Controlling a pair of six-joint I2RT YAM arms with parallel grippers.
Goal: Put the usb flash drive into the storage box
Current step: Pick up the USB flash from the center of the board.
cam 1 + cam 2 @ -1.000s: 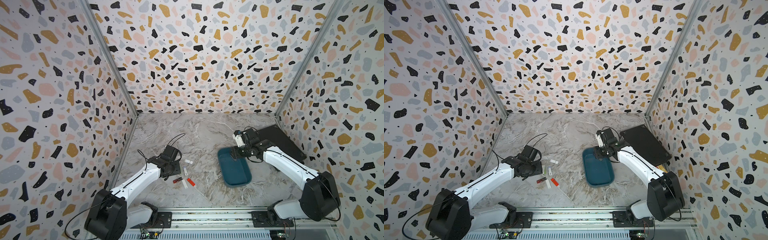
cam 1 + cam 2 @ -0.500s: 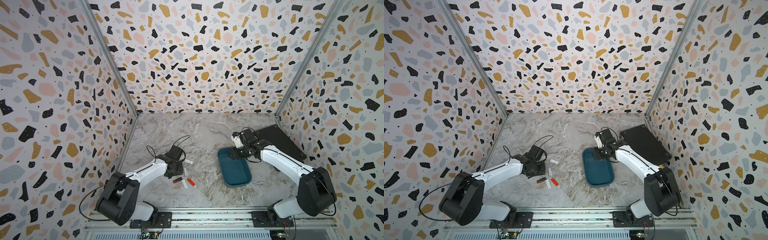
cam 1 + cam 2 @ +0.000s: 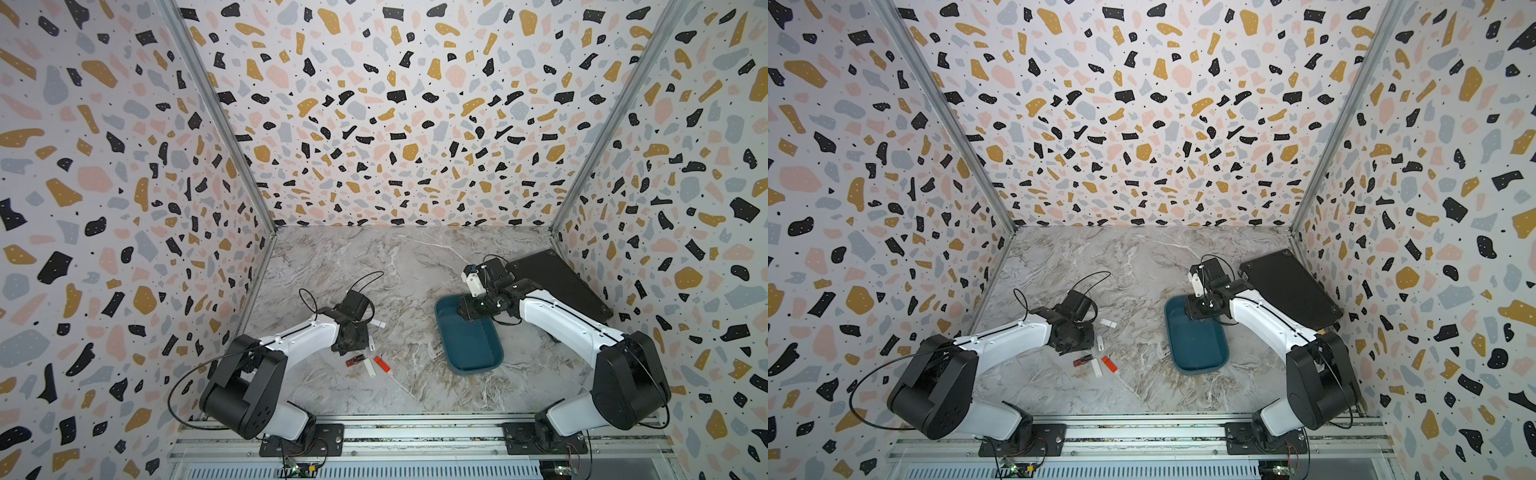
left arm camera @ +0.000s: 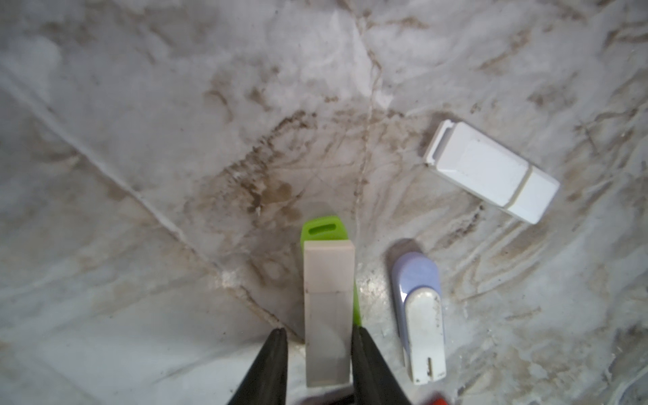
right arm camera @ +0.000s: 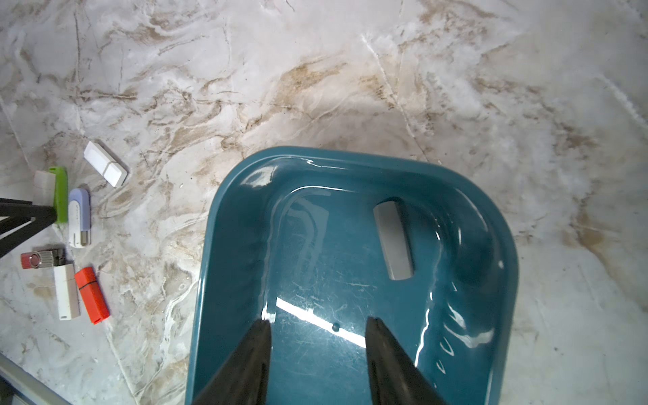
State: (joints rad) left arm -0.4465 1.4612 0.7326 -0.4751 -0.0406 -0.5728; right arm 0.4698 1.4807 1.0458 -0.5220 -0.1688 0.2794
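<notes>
Two close-set jaws of the left gripper straddle the usb flash drive, long axis running straight ahead between them; one jaw touches, the other stands just clear. The storage box lies well apart.
</notes>
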